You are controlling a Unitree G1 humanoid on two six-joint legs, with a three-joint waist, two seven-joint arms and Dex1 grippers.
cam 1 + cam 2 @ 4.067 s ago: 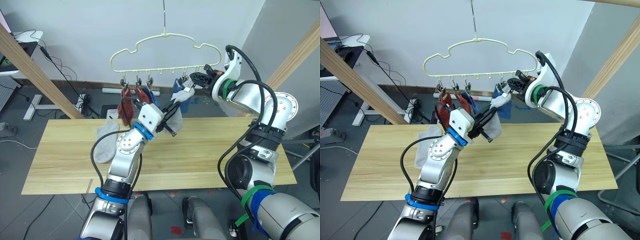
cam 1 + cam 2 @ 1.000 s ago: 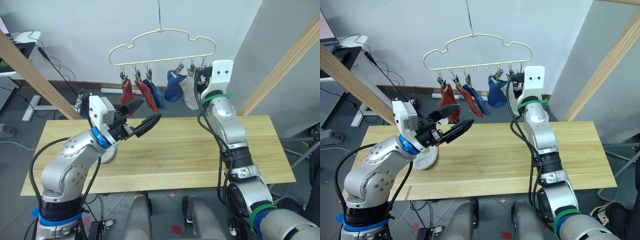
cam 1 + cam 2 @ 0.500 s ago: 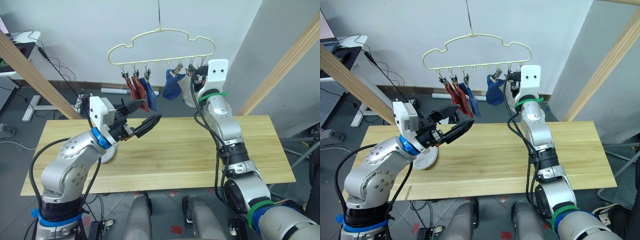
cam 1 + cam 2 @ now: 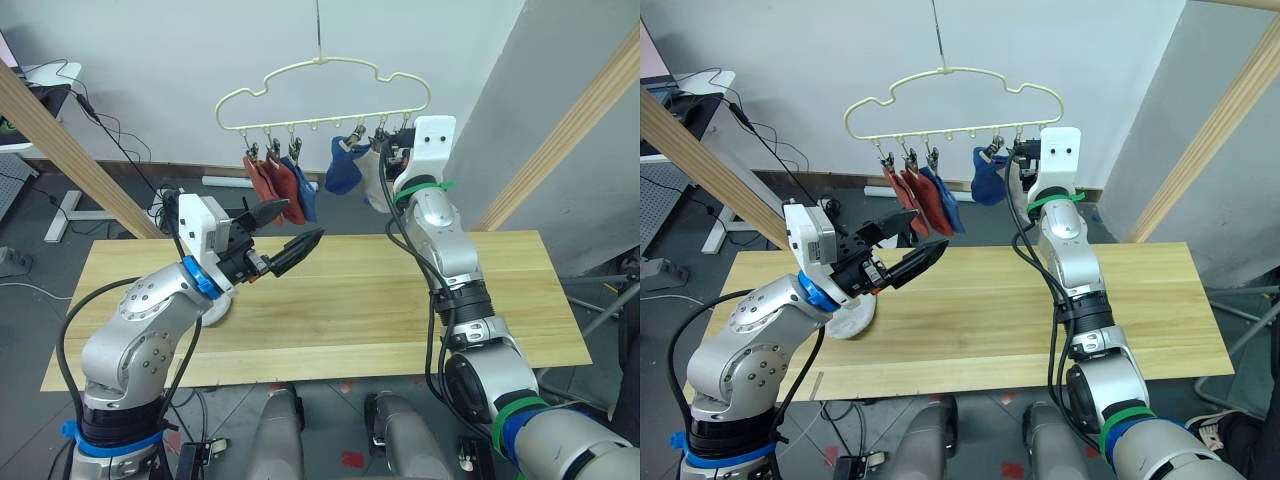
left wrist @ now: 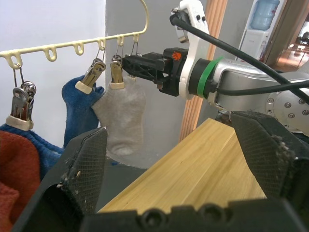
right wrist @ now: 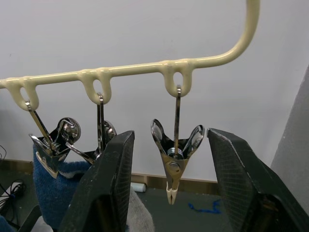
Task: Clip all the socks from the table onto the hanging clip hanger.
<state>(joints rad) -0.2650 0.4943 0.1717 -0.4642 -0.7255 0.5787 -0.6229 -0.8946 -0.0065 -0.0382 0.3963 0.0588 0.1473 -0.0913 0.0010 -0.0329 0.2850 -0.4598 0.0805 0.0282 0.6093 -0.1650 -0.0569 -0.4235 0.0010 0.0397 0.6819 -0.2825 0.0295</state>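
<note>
Left gripper [image 4: 285, 232] drawn back from clip hanger [image 4: 325, 95], empty, fingers spread wide, arm bent above table [image 4: 380, 310]. One light grey sock [image 4: 218, 308] lies on table by left forearm. Since four seconds ago, grey sock [image 5: 124, 121] went from both grippers' hold to hanging clipped, beside blue sock [image 5: 79, 113]; red and blue socks [image 4: 278, 180] swing nearer together. Five hang, one left (judgement). Right gripper [image 6: 171, 186] raised at hanger's right end, fingers partly open around empty clip [image 6: 175, 162], gripping nothing.
</note>
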